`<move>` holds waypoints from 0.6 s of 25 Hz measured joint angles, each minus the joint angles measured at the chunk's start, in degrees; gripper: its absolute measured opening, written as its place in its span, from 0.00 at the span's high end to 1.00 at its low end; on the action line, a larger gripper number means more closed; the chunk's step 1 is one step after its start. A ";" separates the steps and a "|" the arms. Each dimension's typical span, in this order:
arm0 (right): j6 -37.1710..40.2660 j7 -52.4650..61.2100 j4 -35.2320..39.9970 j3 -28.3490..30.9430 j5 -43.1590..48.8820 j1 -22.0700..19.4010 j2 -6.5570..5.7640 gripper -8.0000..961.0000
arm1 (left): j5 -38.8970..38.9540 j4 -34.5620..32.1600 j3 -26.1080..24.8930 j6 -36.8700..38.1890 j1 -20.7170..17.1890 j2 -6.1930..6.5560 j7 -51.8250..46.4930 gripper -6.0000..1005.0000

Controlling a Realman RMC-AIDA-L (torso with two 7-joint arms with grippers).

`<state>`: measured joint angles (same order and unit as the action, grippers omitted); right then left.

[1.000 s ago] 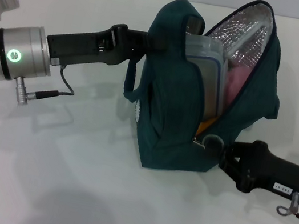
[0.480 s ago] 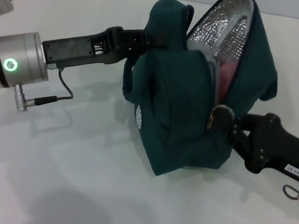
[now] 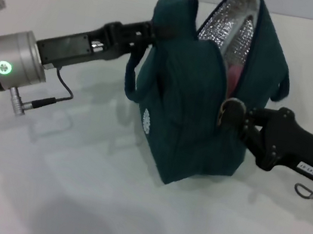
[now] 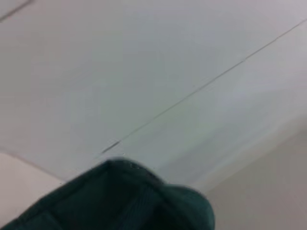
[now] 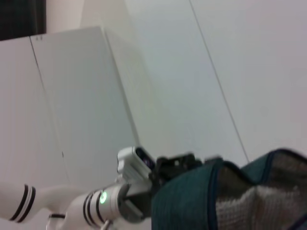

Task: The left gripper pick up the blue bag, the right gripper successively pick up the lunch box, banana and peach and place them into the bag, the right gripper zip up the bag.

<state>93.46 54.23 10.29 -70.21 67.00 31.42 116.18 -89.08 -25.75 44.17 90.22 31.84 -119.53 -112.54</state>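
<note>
The blue bag (image 3: pixel 188 110) stands on the white table, tilted, its flap with silver lining (image 3: pixel 230 24) still gaping at the top. My left gripper (image 3: pixel 159 31) is opening at the bag's top handle. At the bag's right side, about halfway up the opening, my right gripper (image 3: pixel 229 113) is shut on the zipper pull. Something pink (image 3: pixel 235 71), likely the peach, shows through the gap. The lunch box and banana are hidden inside. The left wrist view shows mostly the pale wall, with the bag's fabric (image 4: pixel 134 201) at the bottom. The right wrist view shows the bag (image 5: pixel 187 206) and my left gripper (image 5: pixel 184 163) beyond it.
The white table (image 3: pixel 71 187) spreads out in front of and to the left of the bag. A cable (image 3: pixel 57 96) hangs under the left wrist. A pale wall with panel seams (image 5: pixel 216 81) rises behind.
My right gripper has travelled up along the bag's opening with the zipper pull, narrowing the gap. The lunch box seen earlier is now covered. The bag has shifted and leaned slightly left.
</note>
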 joint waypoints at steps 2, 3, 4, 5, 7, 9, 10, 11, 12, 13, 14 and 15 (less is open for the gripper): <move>-0.49 0.01 -0.09 -0.92 -0.10 0.24 0.00 0.98 | 1.55 0.00 0.03 0.31 -0.51 0.00 0.80 0.49; -0.74 0.01 -0.19 -1.39 -0.18 0.44 0.00 0.98 | 2.57 0.00 0.05 0.61 -0.89 0.00 1.35 0.48; -0.89 0.01 -0.31 -1.66 -0.25 0.54 0.00 0.98 | 4.00 0.03 0.05 1.12 -1.41 0.00 2.26 0.47; -1.01 0.02 -0.38 -1.75 -0.29 0.57 0.00 0.98 | 4.47 0.05 0.05 1.31 -1.58 -0.01 2.56 0.46; -1.30 0.06 -0.46 -1.80 -0.36 0.58 0.00 0.98 | 6.20 0.07 0.04 2.07 -2.18 -0.03 3.67 0.44; -1.62 0.12 -0.49 -1.82 -0.38 0.58 0.00 0.98 | 8.82 0.09 0.04 3.89 -3.34 -0.05 5.67 0.42; -1.70 0.15 -0.49 -1.82 -0.38 0.58 0.00 0.98 | 9.74 0.09 0.02 4.75 -3.82 -0.06 6.51 0.41; -1.88 0.16 -0.49 -1.84 -0.39 0.58 0.00 0.98 | 10.60 0.10 -0.05 6.13 -4.49 -0.06 7.88 0.34; -2.01 0.16 -0.49 -1.85 -0.40 0.58 0.00 0.98 | 11.10 0.12 -0.10 7.24 -5.07 -0.04 8.98 0.26; -2.07 0.17 -0.49 -1.85 -0.41 0.57 0.00 0.98 | 11.43 0.15 -0.11 8.67 -5.79 -0.01 10.52 0.19; -2.10 0.17 -0.48 -1.86 -0.41 0.57 0.01 0.98 | 11.63 0.16 -0.08 10.12 -6.50 0.07 12.05 0.18; -2.12 0.17 -0.44 -1.87 -0.41 0.57 0.01 0.98 | 11.58 0.18 0.00 11.59 -7.37 0.18 13.51 0.17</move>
<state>91.34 54.40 9.86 -72.07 66.58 31.99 116.19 -77.50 -25.57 44.17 101.81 24.47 -119.34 -99.03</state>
